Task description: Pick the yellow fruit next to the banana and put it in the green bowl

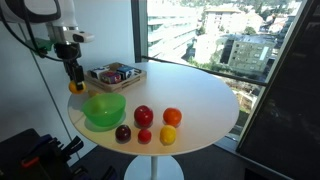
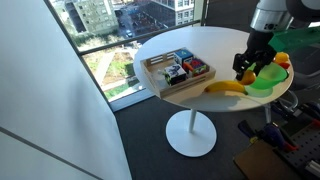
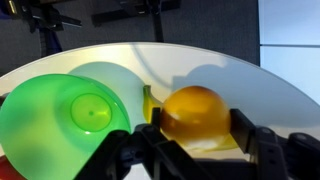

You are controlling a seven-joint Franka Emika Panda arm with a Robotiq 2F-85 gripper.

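My gripper (image 3: 195, 128) is shut on the yellow fruit (image 3: 195, 112), a smooth round orange-yellow fruit held between the two black fingers. In both exterior views the gripper (image 1: 75, 76) (image 2: 245, 68) holds the fruit (image 1: 75, 87) (image 2: 246, 76) low over the table edge. The banana (image 2: 226, 88) lies on the white table just beside the fruit; in the wrist view only a sliver of it (image 3: 149, 103) shows. The green bowl (image 3: 75, 115) (image 1: 105, 108) (image 2: 268, 82) stands right next to the gripper and looks empty.
A rectangular tray of packets (image 1: 115, 74) (image 2: 178, 70) stands on the round white table (image 1: 200, 95). A red apple (image 1: 143, 115), an orange (image 1: 172, 117), a paler yellow fruit (image 1: 168, 135) and two small red fruits lie beyond the bowl. A window wall is close by.
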